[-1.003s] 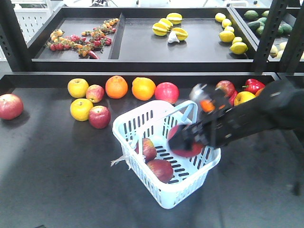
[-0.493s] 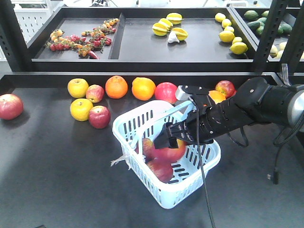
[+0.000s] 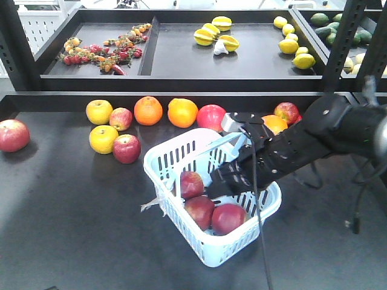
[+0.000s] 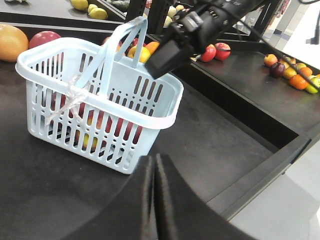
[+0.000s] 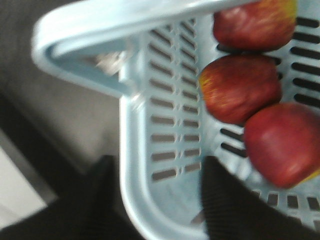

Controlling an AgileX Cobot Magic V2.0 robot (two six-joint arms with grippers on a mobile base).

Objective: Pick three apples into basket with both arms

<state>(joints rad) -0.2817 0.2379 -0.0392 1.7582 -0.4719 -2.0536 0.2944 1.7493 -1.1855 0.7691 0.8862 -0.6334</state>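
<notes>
Surface: black produce shelf [image 3: 72,217] with loose fruit along its back edge and trays of fruit on the tier above.
Basket: pale aqua basket [image 3: 181,226] holds three red apples [image 3: 200,209] side by side on its slotted floor; the task looks complete.
Right gripper: right gripper [image 3: 228,179] hangs over the basket's far side, fingers parted, holding nothing.
Right arm pose: reaches in from the right, angled down across the handle [image 3: 227,142].
Left gripper: left gripper [image 4: 154,195] is low beside the basket, fingers pressed together, empty.
Doing it well: lift the right arm straight up, clear of the handle, before swinging away.
</notes>
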